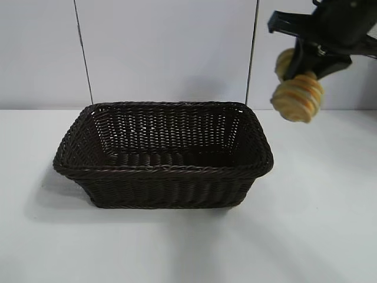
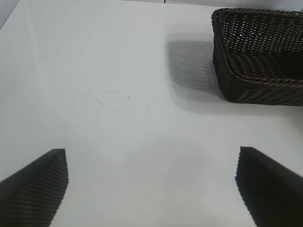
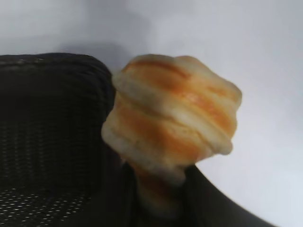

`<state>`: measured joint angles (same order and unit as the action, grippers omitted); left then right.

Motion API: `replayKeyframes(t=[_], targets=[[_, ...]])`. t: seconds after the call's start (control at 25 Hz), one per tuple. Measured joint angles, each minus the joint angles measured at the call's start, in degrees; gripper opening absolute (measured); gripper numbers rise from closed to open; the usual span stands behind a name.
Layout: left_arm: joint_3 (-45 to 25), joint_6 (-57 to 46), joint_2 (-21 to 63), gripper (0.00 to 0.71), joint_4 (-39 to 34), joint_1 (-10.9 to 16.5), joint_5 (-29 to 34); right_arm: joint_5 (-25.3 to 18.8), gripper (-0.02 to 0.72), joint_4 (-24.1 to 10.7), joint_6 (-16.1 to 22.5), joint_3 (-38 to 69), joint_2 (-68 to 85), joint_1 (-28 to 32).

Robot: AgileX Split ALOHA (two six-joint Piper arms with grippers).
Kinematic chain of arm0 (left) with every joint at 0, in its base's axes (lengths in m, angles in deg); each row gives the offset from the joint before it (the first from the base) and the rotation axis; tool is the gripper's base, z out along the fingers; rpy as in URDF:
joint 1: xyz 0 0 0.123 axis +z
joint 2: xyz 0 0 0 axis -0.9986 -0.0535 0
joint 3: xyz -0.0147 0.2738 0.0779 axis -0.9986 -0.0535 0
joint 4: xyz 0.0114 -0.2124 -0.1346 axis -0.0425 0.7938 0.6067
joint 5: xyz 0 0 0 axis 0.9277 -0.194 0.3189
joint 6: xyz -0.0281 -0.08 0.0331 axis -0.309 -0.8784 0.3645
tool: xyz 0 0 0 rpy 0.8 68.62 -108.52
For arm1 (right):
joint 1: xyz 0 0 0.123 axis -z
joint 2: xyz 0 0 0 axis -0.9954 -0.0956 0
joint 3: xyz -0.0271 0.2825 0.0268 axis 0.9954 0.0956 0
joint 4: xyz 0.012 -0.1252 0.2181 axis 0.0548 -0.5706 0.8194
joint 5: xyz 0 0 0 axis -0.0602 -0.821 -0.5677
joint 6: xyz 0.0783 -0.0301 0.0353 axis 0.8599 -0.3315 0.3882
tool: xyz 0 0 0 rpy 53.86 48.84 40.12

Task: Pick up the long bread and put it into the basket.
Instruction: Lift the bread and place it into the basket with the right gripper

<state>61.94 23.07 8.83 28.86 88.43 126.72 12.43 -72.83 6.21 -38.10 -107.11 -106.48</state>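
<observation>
Holding the long bread point(image 1: 297, 97) pinched around its middle, my right gripper point(image 1: 312, 62) has it up in the air, high at the right edge of the exterior view, with the table point(image 1: 318, 224) well below it. The jaws stand narrow, clamped on the loaf's waist, so one striped end bulges out below and in front of the fingers while the other end pokes out behind them. As I read it, the loaf's long axis runs roughly crosswise to the jaws and tilts down toward the camera rather than lying level. What the next move turns on is this: the basket point(image 1: 165, 171) lies down and to the left of the tool, and its near right corner sits below and just inside the bread's line. In the right wrist view the bread point(image 3: 173, 127) hangs beside the basket's dark rim point(image 3: 52, 61), not yet over the open well. I judge I need to carry it further left over the rim before lowering, and the basket's long side gives room for the loaf whichever way it turns. My left gripper point(image 2: 151, 187) is parked low over bare table, fingers spread wide and empty, with the basket off to its far side; the right arm is plainly the one placed for this.
</observation>
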Motion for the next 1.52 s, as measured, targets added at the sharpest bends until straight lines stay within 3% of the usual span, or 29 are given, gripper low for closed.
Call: replayKeyframes(t=[0.12,0.2,0.4,0.48,0.56,0.72,0.92,1.2,1.28,1.44,1.52], targets=[[0.0,0.0,0.0,0.695,0.0,0.0,0.0,-0.2,0.158,-2.0,-0.5,-3.2,-3.6,-2.7],[0.0,0.0,0.0,0.695,0.0,0.0,0.0,-0.3,0.158,-3.6,-3.4,-5.1,-5.6,-4.0],[0.0,0.0,0.0,0.695,0.0,0.0,0.0,0.8,0.158,-4.6,-22.0,-7.6,-9.4,-5.7],[0.0,0.0,0.0,0.695,0.0,0.0,0.0,2.1,0.158,-4.6,-28.1,-7.7,-10.5,-5.8],[0.0,0.0,0.0,0.695,0.0,0.0,0.0,3.8,0.158,-4.5,-31.7,-7.7,-11.6,-5.8],[0.0,0.0,0.0,0.695,0.0,0.0,0.0,6.5,0.158,-2.6,-33.2,-8.0,-13.7,-5.8],[0.0,0.0,0.0,0.695,0.0,0.0,0.0,6.6,0.158,-0.5,-33.2,-8.0,-16.8,-5.8],[0.0,0.0,0.0,0.695,0.0,0.0,0.0,7.0,0.167,-0.1,-33.3,-8.1,-17.6,-5.8],[0.0,0.0,0.0,0.695,0.0,0.0,0.0,6.8,0.25,-0.1,-33.3,-8.4,-17.7,-5.8],[0.0,0.0,0.0,0.695,0.0,0.0,0.0,4.0,0.555,-0.1,-33.3,-11.1,-18.1,-5.8],[0.0,0.0,0.0,0.695,0.0,0.0,0.0,0.7,0.615,0.0,-33.3,-13.6,-18.1,-5.8]])
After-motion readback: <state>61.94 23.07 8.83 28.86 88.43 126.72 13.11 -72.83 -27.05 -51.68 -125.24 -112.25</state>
